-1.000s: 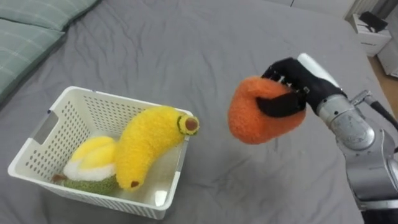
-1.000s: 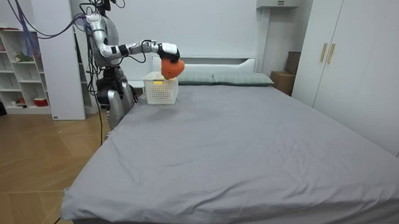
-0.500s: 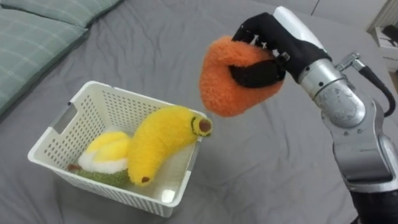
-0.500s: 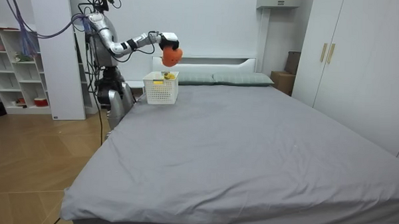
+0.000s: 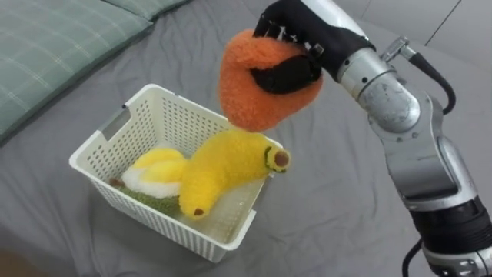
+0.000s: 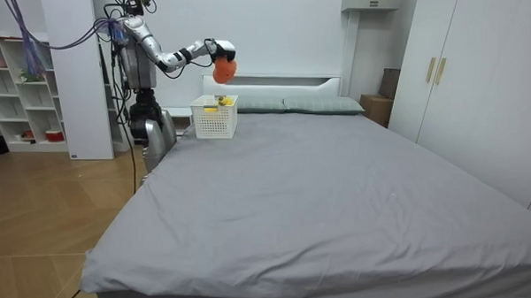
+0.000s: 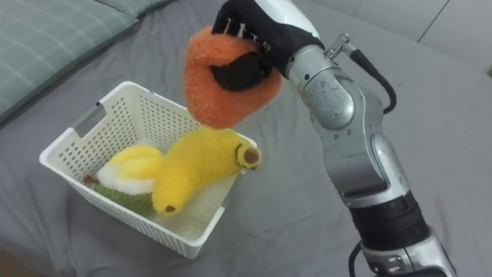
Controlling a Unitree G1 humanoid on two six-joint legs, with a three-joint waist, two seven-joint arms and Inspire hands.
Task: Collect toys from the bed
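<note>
My right hand is shut on a fuzzy orange plush toy, held in the air just above the far right corner of a white slatted basket. A yellow plush banana leans in the basket, its brown tip over the right rim, right under the orange toy. Beside it lies a smaller yellow, white and green plush. In the room view the robot stands at the bed's head corner with its right arm stretched over the basket, holding the orange toy.
The basket sits on the grey bedsheet. Green checked pillows lie to the left at the bed's head. In the room view a white shelf unit stands behind the robot and wardrobes line the room view's right.
My right hand has carried the orange toy up and leftward, from beside the basket to above its right corner. The eye views have shifted with the head.
</note>
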